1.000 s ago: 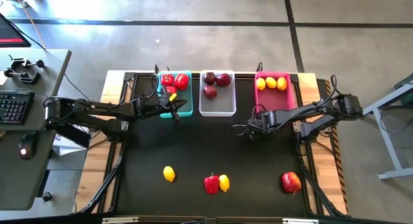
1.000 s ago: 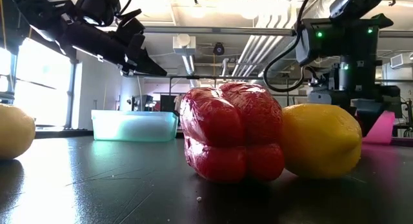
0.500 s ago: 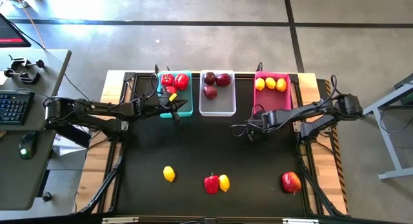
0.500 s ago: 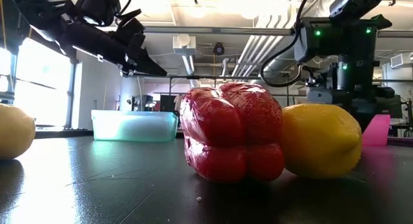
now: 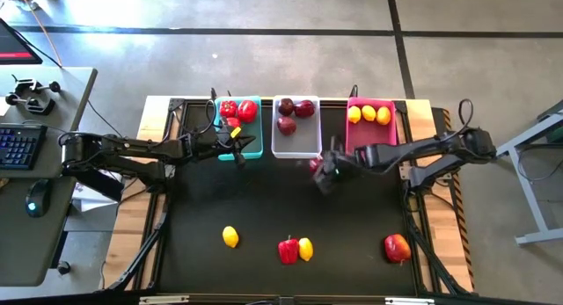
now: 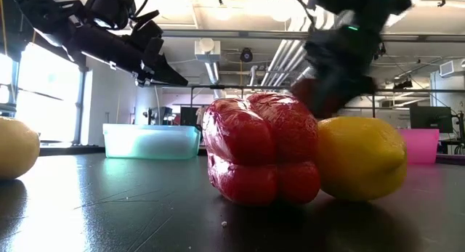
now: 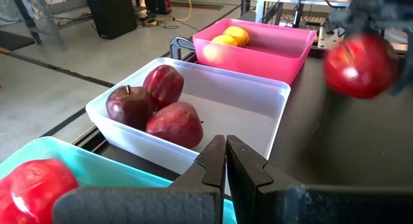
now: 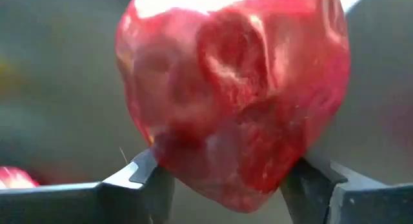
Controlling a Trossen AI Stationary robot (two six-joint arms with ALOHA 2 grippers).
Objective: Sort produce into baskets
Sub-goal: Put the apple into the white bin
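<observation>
My right gripper (image 5: pixel 318 167) is shut on a red apple (image 8: pixel 232 88), held above the table just in front of the white basket's (image 5: pixel 296 147) near right corner; the apple also shows in the left wrist view (image 7: pixel 359 64). My left gripper (image 7: pixel 226 161) is shut and empty over the teal basket's (image 5: pixel 249 151) near right corner. The teal basket holds red peppers (image 5: pixel 238 110), the white one dark apples (image 7: pixel 155 104), the pink one (image 5: pixel 373 138) lemons (image 5: pixel 369 113). On the near table lie a lemon (image 5: pixel 230 236), a red pepper (image 5: pixel 288 250) touching a second lemon (image 5: pixel 305 249), and another red apple (image 5: pixel 397 248). My right gripper pinches the apple between its two fingers (image 8: pixel 139 182), one on each opposite side of its lower half (image 8: pixel 284 166). The arm reaches in from the table's right. The apple is lifted clear of the table.
The three baskets stand in a row along the far edge. The open black tabletop (image 5: pixel 264 195) lies between the baskets and the loose produce near the front edge. A desk with a keyboard (image 5: pixel 19 145) stands off the table's left.
My right gripper has swung quickly toward the table's left, from in front of the pink basket to in front of the white basket, carrying the apple. The pink basket has not moved.
</observation>
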